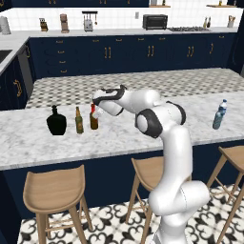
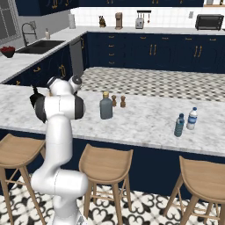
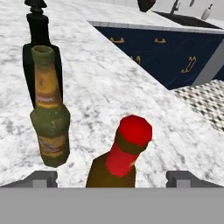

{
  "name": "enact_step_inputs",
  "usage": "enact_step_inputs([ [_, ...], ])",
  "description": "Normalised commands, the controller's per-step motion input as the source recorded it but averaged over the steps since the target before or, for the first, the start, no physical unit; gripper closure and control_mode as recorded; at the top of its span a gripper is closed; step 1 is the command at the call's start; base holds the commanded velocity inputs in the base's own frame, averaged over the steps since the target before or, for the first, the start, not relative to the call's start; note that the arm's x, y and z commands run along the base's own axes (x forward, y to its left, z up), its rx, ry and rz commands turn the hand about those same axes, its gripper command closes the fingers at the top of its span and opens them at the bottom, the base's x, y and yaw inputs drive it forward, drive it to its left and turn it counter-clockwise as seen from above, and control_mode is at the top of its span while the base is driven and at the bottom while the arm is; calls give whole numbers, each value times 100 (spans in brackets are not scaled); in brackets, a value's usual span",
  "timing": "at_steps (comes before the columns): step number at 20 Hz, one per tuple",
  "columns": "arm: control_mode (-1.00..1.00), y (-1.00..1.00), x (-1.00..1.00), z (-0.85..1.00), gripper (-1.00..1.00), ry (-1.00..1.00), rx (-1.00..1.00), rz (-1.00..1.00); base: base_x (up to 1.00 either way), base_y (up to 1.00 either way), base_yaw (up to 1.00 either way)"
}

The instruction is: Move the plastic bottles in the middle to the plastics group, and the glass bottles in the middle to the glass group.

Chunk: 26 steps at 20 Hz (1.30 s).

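Gripper (image 3: 111, 177) jaws spread wide, nothing clamped. The red-brown bottle (image 3: 119, 157) stands upright between the fingertips (image 3: 43, 178), with a gap on both sides.

On the marble counter (image 1: 28, 143), the red-brown bottle sits just right of the beer bottle (image 1: 79, 120). The black bottle (image 1: 56, 121) is left of that. All three form a row near the counter's left part.

The grey bottle (image 2: 106, 106) with tan cap stands mid-counter, well apart from either group. Two small brown shakers (image 2: 118, 101) sit just beyond it, probably salt and pepper; too small to tell.

Far right: blue bottle (image 2: 179, 125) just beside the water bottle (image 2: 192, 118), the blue one nearer the front edge.
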Motion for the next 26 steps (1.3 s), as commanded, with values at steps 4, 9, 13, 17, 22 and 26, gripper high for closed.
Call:
enact_step_inputs([
  [4, -100, -32, -9, 39, -100, -1, 1, 0, 0, 0, 0],
  [9, -100, -36, -29, 38, -100, -1, 0, 0, 0, 0, 0],
  [13, -100, -58, -57, 22, -100, 0, 0, -4, 0, 0, 0],
  [17, -100, -62, -49, 36, -100, 2, -2, -12, 0, 0, 0],
  [22, -100, -35, -18, 58, -100, 10, -14, -13, 0, 0, 0],
  [26, -100, -11, 0, 67, -100, 23, -25, -15, 0, 0, 0],
])
